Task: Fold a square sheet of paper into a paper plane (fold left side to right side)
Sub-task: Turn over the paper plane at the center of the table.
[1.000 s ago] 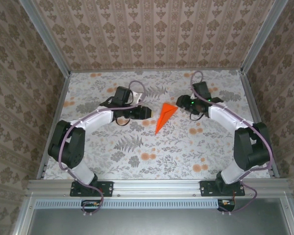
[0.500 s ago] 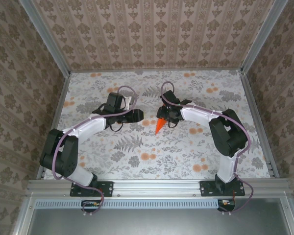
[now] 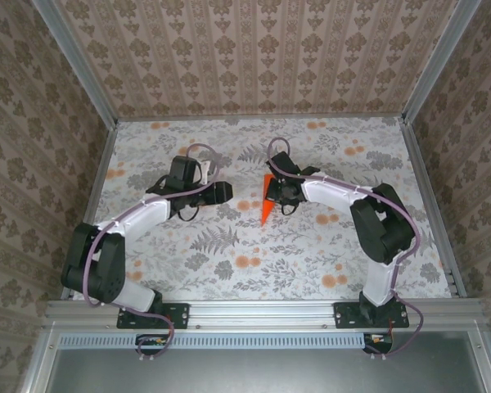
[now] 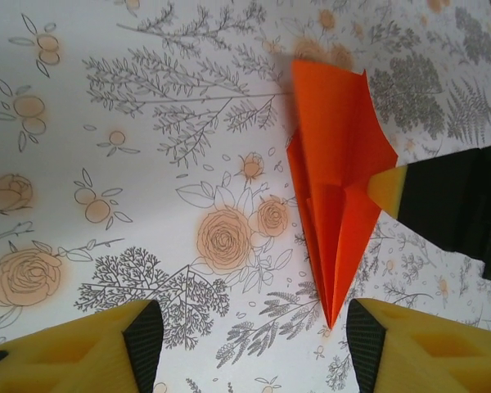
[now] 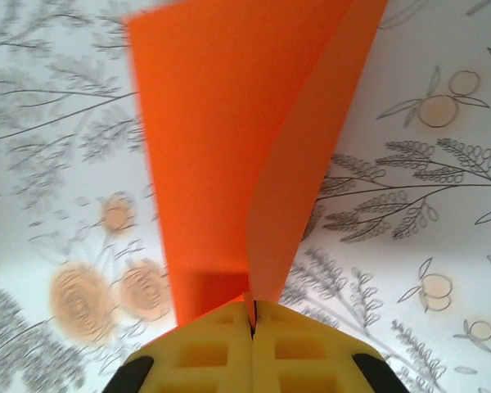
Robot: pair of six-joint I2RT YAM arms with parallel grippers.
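Note:
The bright orange paper [image 3: 264,210] is folded into a slim pointed wedge, the paper plane, lying mid-table with its tip toward the near side. My right gripper [image 3: 272,195] is over its wide far end. In the right wrist view the yellow fingers [image 5: 221,352] are shut on an edge of the paper [image 5: 221,147], and one flap stands up. My left gripper [image 3: 227,192] sits just left of the paper, apart from it. Seen from the left wrist, it is open [image 4: 254,344] with the paper's tip [image 4: 335,188] near its right finger [image 4: 417,344], and nothing lies between the jaws.
A floral-printed cloth [image 3: 196,246] covers the table. Patterned walls close in the back and both sides, and a metal rail [image 3: 254,311] runs along the near edge. The right gripper's yellow tip [image 4: 389,190] rests on the paper's right side.
My right arm swung left from beside the paper onto its wide end and shut on it. The left gripper drew back to the left and opened wider.

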